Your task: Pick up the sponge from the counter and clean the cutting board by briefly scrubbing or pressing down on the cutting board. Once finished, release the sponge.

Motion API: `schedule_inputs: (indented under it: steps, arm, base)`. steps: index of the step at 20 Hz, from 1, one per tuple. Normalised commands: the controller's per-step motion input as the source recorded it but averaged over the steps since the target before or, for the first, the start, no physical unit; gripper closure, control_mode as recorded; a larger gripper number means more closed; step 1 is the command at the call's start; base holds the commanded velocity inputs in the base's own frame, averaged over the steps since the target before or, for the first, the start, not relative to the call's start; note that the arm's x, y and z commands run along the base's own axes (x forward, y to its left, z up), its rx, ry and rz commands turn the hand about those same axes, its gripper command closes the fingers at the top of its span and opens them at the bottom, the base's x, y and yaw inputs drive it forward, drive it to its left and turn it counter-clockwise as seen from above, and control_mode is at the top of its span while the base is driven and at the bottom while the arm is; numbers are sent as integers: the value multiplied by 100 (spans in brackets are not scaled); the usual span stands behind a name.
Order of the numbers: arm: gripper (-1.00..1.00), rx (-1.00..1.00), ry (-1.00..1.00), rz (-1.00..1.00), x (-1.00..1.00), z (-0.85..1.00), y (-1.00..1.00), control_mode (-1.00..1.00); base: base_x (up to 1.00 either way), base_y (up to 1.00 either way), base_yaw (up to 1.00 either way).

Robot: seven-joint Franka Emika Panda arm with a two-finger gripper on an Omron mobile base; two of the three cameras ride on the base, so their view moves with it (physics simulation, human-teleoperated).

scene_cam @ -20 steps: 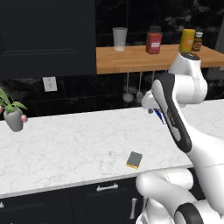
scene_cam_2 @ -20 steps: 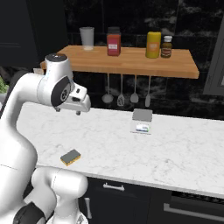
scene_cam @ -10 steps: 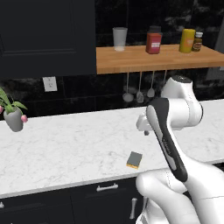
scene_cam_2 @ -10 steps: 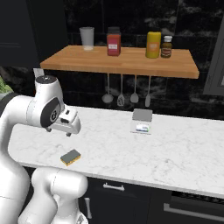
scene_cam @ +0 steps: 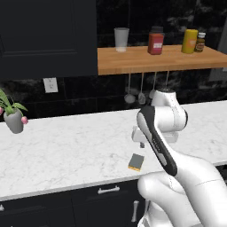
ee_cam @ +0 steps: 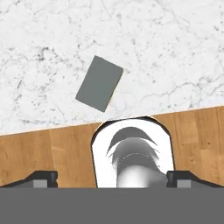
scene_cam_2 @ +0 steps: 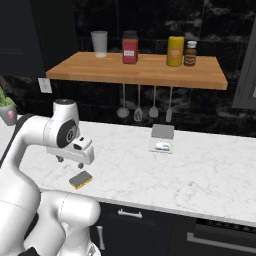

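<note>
Yellow sponge (scene_cam: 136,162), grey scrub face up, lies free on the marble counter (scene_cam: 66,146) near its front edge. Gripper (scene_cam_2: 70,162) above it, fingers spread, empty. Centre over it, match its skew, then descend.

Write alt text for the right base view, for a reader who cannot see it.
A white robot arm bends down over a white marble counter, its pincer hanging just above a small sponge near the front edge. Farther right sits a grey-white scale, below a wooden shelf with jars and hanging utensils.
</note>
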Motion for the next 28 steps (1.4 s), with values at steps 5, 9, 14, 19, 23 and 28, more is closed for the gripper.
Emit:
schedule_inputs:
  steps: [5,9,14,19,23,28]
  arm:
    - [-100,0,14,-1,45,-73,11,-100]
    - [-100,0,5,0,38,-60,1,-100]
    - [-100,0,0,-3,25,-44,10,-100]
    - [-100,0,0,-11,25,-44,23,-100]
    - [-100,0,0,-12,21,-24,6,-100]
    - [-100,0,0,-6,7,-28,0,-100]
  base:
    - [0,0,0]
    - [0,0,0]
    - [0,0,0]
    - [0,0,0]
    - [0,0,0]
    - [0,0,0]
